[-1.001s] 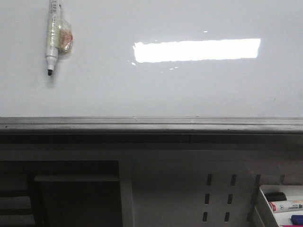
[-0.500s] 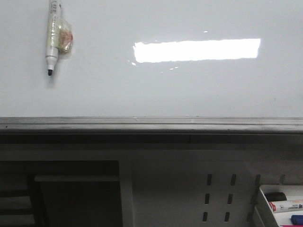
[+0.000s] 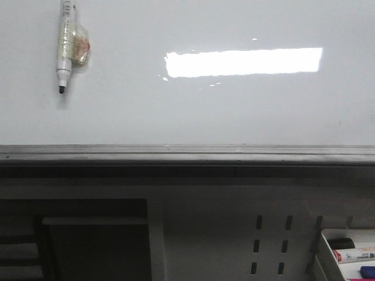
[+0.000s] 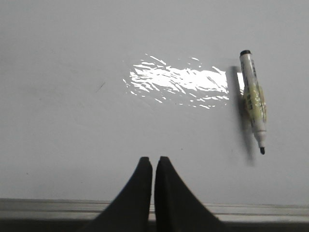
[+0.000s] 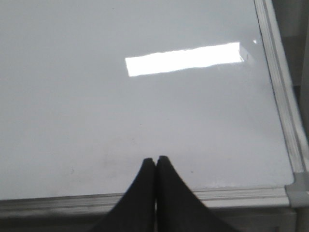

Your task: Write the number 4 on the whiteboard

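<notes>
**A:** Start nearest the camera. What sits at the bottom of the front view?

**B:** At the lower right corner, a white tray [image 3: 326, 246] holds a few markers [image 3: 354, 255], only partly in frame. Above that, across the whole width, runs the grey metal edge rail [image 3: 187, 153] of the whiteboard [image 3: 234, 111].

**A:** And on the board itself?

**B:** A bright rectangular light reflection [image 3: 243, 62] lies right of centre in the upper part. At the upper left a white marker [image 3: 65, 50] lies on the surface, black tip uncapped and pointing down the frame, with a wad of clear tape [image 3: 78, 48] around its barrel.

**A:** Any sign of the number 4?

**B:** No strokes show on the board in any view.

**A:** The grippers?

**B:** Neither appears in the front view. In the left wrist view the left gripper [image 4: 153, 162] sits at bottom centre, its two dark fingers pressed nearly together with only a thin slit between, holding nothing. The marker lies well apart from it, at the right of that frame. In the right wrist view the right gripper [image 5: 155, 161] is at bottom centre too, fingertips touching and empty, over the board's near rail, with the board's corner at the lower right.
</notes>
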### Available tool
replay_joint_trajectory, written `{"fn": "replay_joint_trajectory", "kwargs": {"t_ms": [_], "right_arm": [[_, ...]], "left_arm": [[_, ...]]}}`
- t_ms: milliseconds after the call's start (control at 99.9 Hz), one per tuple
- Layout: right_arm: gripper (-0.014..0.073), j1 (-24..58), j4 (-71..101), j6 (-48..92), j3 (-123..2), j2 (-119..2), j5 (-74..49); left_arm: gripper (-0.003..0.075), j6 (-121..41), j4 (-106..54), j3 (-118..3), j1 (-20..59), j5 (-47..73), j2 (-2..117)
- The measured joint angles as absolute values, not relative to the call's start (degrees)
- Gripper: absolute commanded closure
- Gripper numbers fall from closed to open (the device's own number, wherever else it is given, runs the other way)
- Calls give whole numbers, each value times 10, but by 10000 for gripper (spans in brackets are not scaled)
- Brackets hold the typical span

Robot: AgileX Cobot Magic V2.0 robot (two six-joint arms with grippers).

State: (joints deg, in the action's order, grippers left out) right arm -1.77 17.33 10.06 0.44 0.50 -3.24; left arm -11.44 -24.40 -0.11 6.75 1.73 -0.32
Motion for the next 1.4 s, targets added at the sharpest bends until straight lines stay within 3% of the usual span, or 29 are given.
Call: {"fn": "replay_joint_trajectory", "kwargs": {"t_ms": [340, 580, 760, 961, 1051, 1151, 1201, 1291, 1401], "right_arm": [[637, -18, 377, 101, 4, 5, -64], [637, -18, 351, 105, -67, -74, -175], [638, -18, 326, 156, -182, -227, -244], [610, -18, 322, 188, -260, -339, -294], [486, -18, 341, 222, -273, -359, -308], [248, -18, 379, 262, -280, -369, -317], [179, -18, 397, 275, -283, -372, -319], [166, -18, 409, 283, -283, -372, -320], [168, -18, 413, 288, -283, -372, -320]], "left_arm": [[741, -114, -478, -2, 68, -4, -3], [741, -114, -405, -72, 68, 99, 38], [741, -126, -314, -178, 68, 191, 170], [727, -188, -321, -253, 68, 252, 302], [641, -245, -375, -270, 68, 258, 343], [459, -333, -473, -281, 68, 258, 380], [375, -386, -534, -285, 68, 258, 398], [287, -462, -622, -290, 68, 257, 434], [303, -572, -734, -298, 68, 259, 481]]}}
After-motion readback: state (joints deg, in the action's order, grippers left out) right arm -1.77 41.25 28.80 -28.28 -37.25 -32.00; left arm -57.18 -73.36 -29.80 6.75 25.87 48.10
